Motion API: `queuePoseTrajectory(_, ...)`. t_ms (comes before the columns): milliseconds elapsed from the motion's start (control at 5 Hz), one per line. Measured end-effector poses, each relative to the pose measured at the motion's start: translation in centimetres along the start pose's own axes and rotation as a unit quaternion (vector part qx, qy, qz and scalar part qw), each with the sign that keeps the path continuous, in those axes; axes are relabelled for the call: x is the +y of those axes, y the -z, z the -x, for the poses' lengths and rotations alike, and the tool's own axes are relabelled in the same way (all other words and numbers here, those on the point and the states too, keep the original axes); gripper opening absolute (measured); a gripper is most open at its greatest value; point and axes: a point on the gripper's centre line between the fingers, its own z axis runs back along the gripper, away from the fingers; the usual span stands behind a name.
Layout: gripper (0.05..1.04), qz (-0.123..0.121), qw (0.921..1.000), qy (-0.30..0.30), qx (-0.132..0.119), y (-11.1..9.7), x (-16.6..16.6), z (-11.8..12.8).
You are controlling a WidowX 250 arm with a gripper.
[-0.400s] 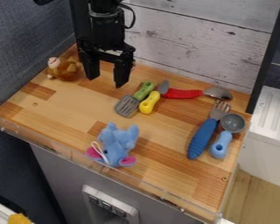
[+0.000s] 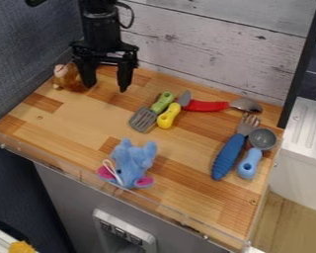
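Brown plush toy [image 2: 68,79], far left of the surface [image 2: 180,143], partly hidden behind the pincer [image 2: 108,89].
Pincer spread apart, nothing held; contact with the plush cannot be told. Plush judged light, soft, not fragile, with little slip expected; best grasped round the thick of the body, where squeezing should be tolerated. Blue elephant plush [image 2: 131,160] seen at the near left, green-handled spatula [image 2: 144,118] mid-surface. Only vessel-like form noted: the grey bowl [image 2: 262,139] of a blue-handled scoop [image 2: 250,164], at the right; no contents made out.
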Motion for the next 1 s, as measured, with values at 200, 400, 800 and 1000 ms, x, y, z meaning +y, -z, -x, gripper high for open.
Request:
queuePoseTrajectory(200,0.999,0.002,0.9961,-0.086,-0.022,-0.3,2.1,-1.9)
queuePoseTrajectory(400,0.996,0.006,0.9905,-0.133,-0.035,-0.2,4.5,-3.8)
queuePoseTrajectory(800,1.000,0.012,0.9981,-0.050,-0.034,0.3,5.4,-5.5)
queuePoseTrajectory(1000,0.997,0.014,0.9991,0.018,-0.035,0.4,5.2,-5.5)
